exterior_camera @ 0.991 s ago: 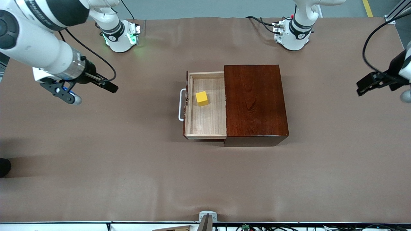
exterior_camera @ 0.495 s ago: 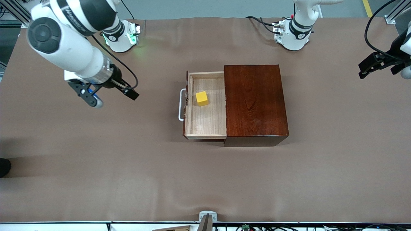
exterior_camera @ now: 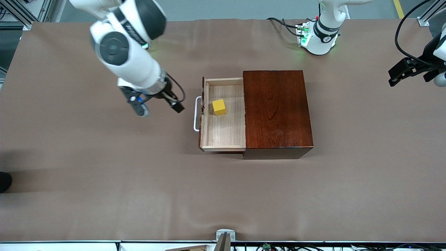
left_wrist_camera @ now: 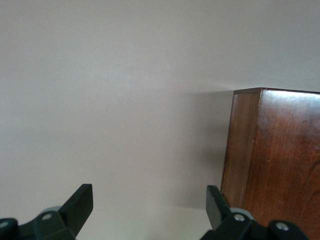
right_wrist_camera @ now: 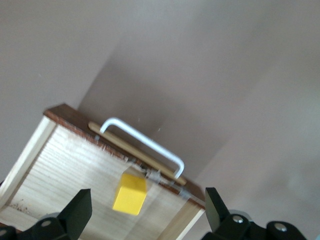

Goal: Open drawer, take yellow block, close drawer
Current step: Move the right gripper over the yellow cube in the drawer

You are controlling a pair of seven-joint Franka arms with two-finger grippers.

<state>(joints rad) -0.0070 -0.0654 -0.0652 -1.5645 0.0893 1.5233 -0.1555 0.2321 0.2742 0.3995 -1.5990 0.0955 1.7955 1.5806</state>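
Front view: the glossy dark reddish-brown wooden box (exterior_camera: pixel 277 113) sits mid-table with its wide shallow drawer (exterior_camera: pixel 223 115) pulled out toward the right arm's end, pale wood inside, white U-shaped bar handle (exterior_camera: pixel 197 113) on the front. Small bright yellow cube (exterior_camera: pixel 219 106) sits on the drawer floor close to the handle side. Right gripper (exterior_camera: pixel 157 108) is up in the air over the brown table cover (exterior_camera: pixel 104 157), just in front of the handle, fingers spread wide, nothing in them, not touching the cube. Left gripper (exterior_camera: pixel 407 71) waits over its own end of the table, well apart from the box, fingers apart and empty too
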